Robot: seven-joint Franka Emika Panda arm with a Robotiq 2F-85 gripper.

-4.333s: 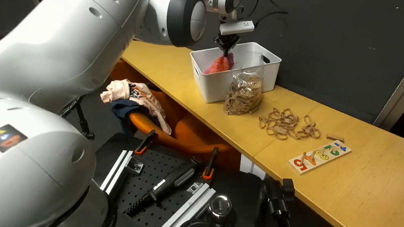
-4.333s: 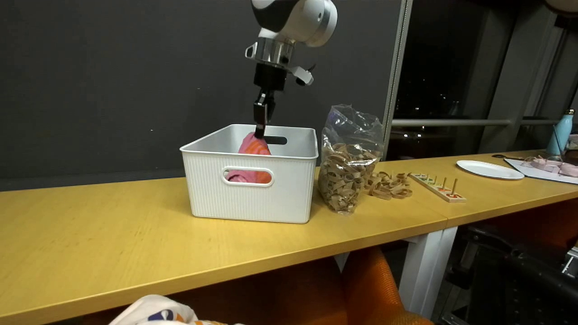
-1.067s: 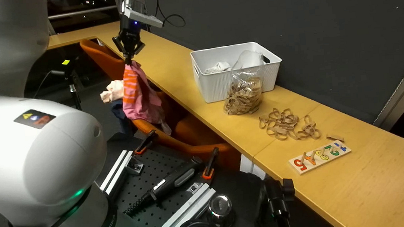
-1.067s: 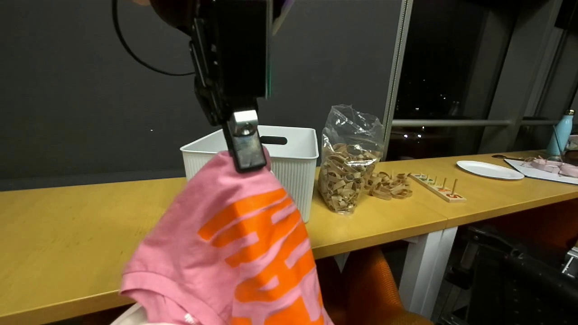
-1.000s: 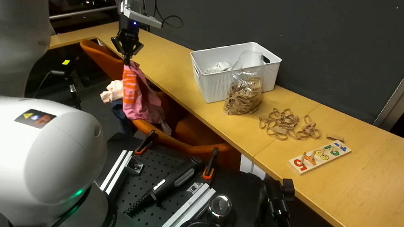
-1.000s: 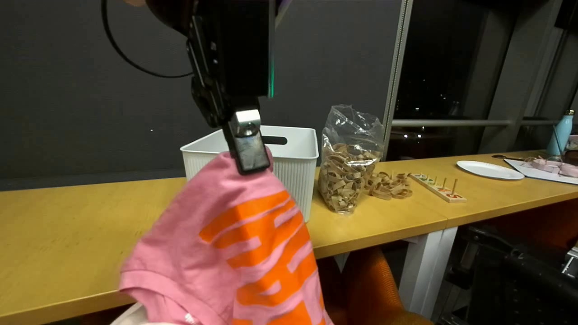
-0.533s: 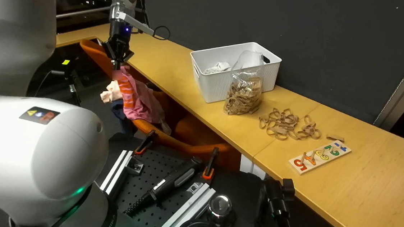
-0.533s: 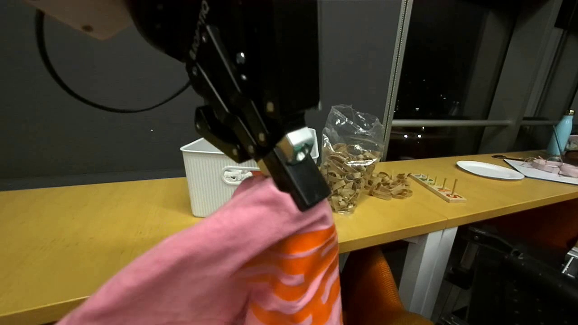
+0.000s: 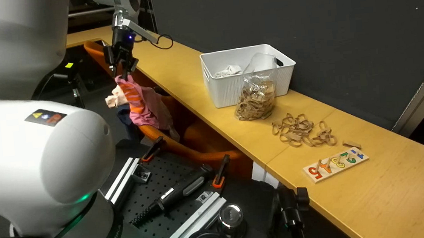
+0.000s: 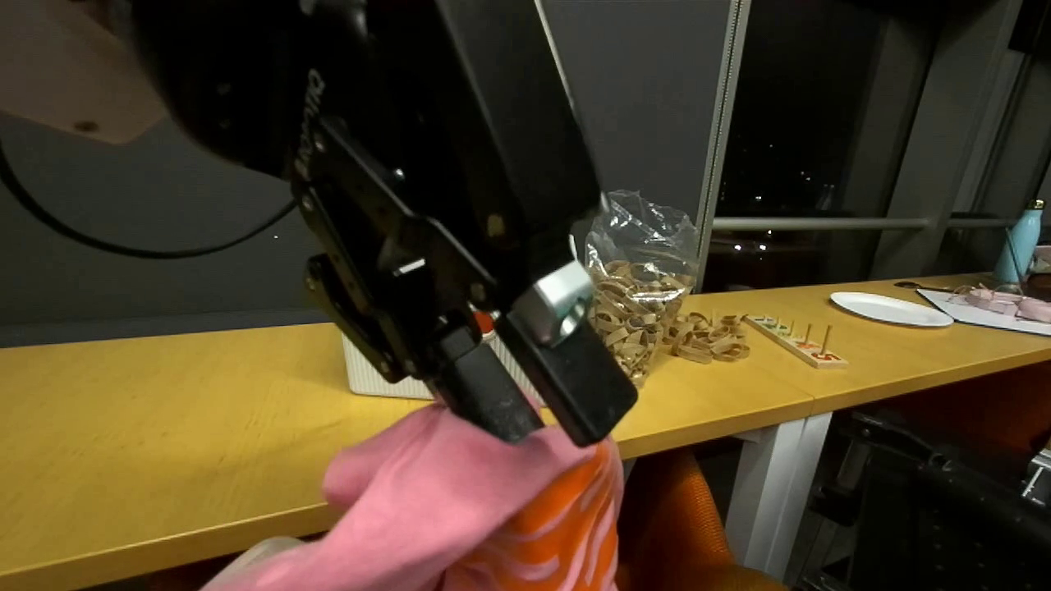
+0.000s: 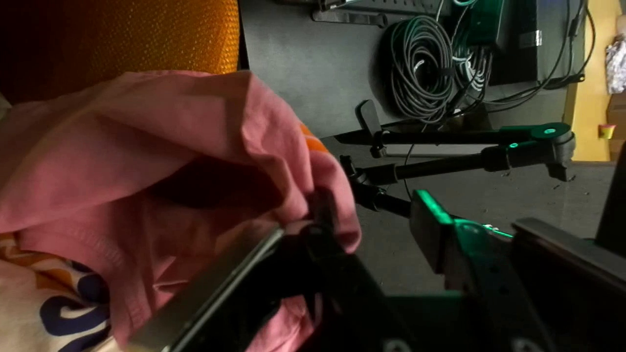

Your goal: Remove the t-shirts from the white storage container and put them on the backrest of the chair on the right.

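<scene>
Aslant, the gripper, fingers apart.

White container mostly hidden behind the pincer in an exterior view. Pink t-shirt cut off at bottom there.

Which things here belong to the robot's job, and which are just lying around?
Part of the job:
pink T-shirt
white container
pale cloth inside it
orange chair
cream garment on the chair

Just around:
bag of brown loops
loose loops
number board
white plate
blue bottle
</scene>
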